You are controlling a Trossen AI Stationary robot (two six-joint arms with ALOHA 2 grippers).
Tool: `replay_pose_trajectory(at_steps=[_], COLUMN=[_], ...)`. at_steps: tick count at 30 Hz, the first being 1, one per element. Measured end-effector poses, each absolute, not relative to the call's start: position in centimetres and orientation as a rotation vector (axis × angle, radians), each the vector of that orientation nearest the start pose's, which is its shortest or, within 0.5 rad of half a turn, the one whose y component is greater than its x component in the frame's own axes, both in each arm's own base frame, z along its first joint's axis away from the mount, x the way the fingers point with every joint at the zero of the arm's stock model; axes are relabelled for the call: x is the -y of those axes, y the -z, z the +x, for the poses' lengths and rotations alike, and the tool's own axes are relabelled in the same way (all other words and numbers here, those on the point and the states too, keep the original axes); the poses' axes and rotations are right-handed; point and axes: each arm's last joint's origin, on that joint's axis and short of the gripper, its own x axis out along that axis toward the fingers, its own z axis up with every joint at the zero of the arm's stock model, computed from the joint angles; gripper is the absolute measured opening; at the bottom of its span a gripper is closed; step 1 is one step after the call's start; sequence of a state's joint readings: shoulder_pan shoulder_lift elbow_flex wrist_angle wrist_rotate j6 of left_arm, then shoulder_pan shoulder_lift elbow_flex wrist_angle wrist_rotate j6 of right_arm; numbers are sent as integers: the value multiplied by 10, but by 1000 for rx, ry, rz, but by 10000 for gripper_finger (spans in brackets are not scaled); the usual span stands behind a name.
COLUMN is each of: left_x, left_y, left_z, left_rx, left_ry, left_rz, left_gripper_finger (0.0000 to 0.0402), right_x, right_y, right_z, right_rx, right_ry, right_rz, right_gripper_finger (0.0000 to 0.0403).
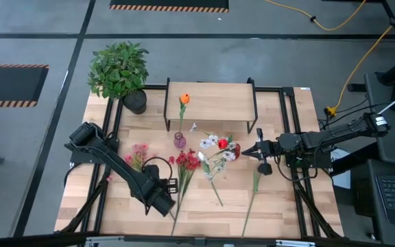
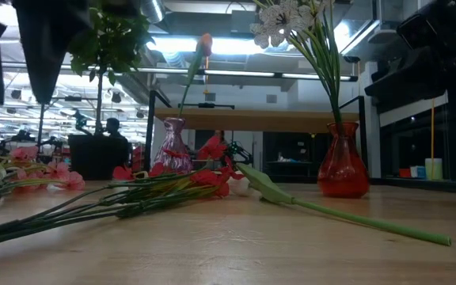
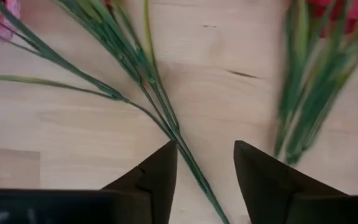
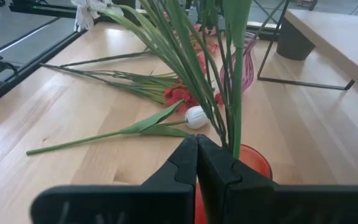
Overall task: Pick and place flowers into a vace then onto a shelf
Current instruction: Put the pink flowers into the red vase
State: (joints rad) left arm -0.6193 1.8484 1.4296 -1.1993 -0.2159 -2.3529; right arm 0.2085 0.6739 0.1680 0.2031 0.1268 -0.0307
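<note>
Several loose flowers lie flat on the tabletop: pink ones (image 1: pixel 139 152), red ones (image 1: pixel 187 161) and a long green stem (image 1: pixel 252 197). A purple vase (image 1: pixel 180 140) with one orange flower (image 1: pixel 184 99) stands in front of the shelf (image 1: pixel 214 103). A red vase (image 2: pixel 343 166) holds white flowers (image 2: pixel 285 22). My left gripper (image 3: pixel 205 144) hangs open over green stems (image 3: pixel 166 118) near the table's front, pointing down, one thin stem running between its fingers. My right gripper (image 4: pixel 196 138) is shut, level, near the red vase's rim (image 4: pixel 250 158). My right gripper's shut fingertips stand a little to the right of the red vase and above its rim (image 4: pixel 246 155), coming level from the table's right. The vase stands upright on the table.
A bushy potted plant (image 1: pixel 118 68) stands at the table's far left corner. Black frame rails (image 1: pixel 293 178) run along the table's sides. Bare wood (image 1: pixel 101 206) lies at the near left. Beyond the table, a person (image 2: pixel 114 127) shows in the low view.
</note>
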Motion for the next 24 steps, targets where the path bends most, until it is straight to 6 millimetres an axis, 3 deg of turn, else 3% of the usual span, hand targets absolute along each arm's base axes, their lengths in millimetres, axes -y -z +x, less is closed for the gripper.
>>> replay_pose_trajectory(at_steps=[11, 24], left_x=[201, 208], left_y=[-167, -158], left_z=[289, 289], left_rx=[-980, -990], left_ry=[-1453, -1448], left_rz=[-1142, -1153], left_gripper_finger=[155, 155], right_x=[-27, -27], right_y=[-173, -173], right_z=[147, 147], right_rx=[-304, -304], right_ry=[-85, -85], right_rz=[-81, -79], right_gripper_finger=[12, 12])
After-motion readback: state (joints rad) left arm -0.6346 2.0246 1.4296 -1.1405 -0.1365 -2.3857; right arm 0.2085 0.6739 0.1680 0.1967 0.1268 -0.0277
